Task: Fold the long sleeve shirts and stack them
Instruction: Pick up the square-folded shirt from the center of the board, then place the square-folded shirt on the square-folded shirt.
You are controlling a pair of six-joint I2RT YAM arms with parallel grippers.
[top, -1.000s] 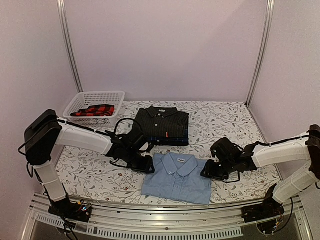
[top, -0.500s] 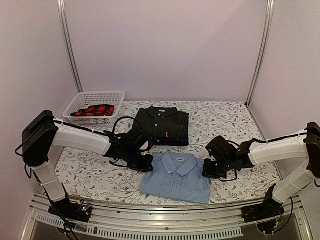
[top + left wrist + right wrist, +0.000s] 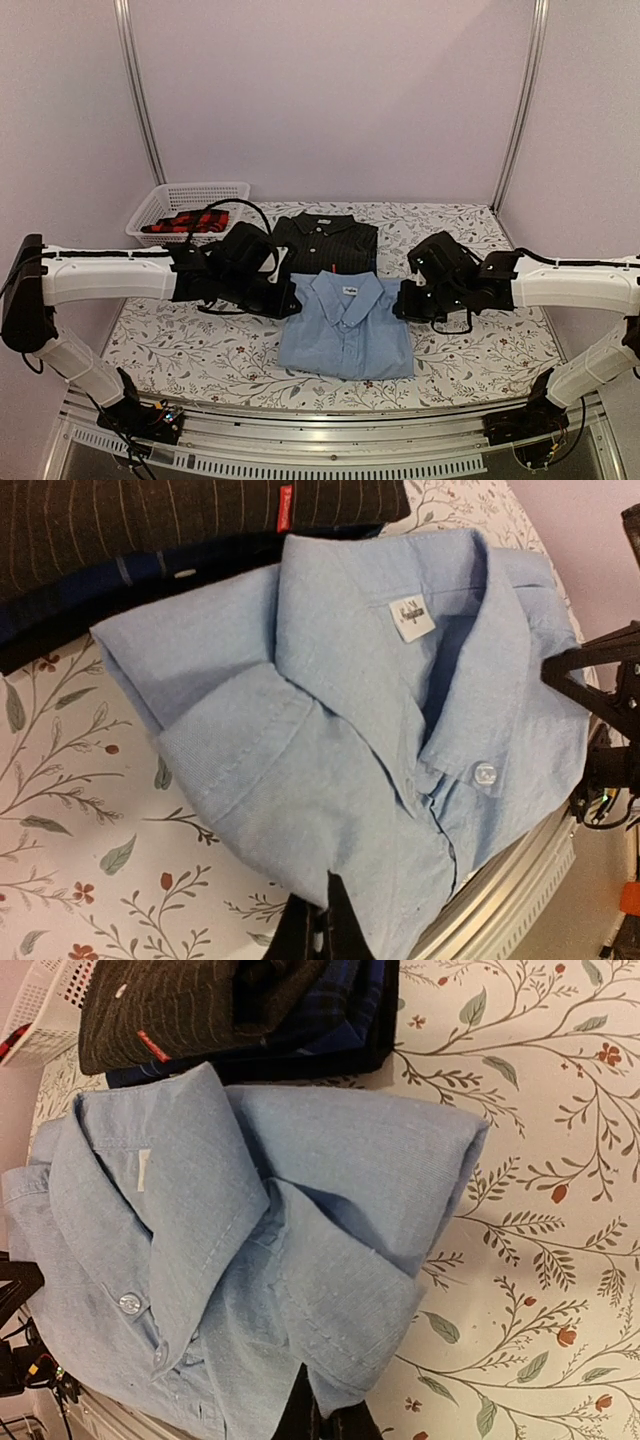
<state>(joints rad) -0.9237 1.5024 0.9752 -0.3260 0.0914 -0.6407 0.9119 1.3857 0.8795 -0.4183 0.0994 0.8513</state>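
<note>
Basket (image 3: 190, 187) with plaid cloth (image 3: 190, 220) far left, black shirt (image 3: 325, 245) just behind; we see left claw (image 3: 293, 305) and right claw (image 3: 400, 305) clamped shut on opposite edges of the blue shirt (image 3: 345, 330) between them.

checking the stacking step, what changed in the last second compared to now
Both grippers closed on the light blue shirt, the left gripper at its left edge and the right gripper at its right edge. They lifted it off the table, in front of the black pinstriped shirt. That shirt, the white basket and the red plaid cloth in it stayed put.
</note>
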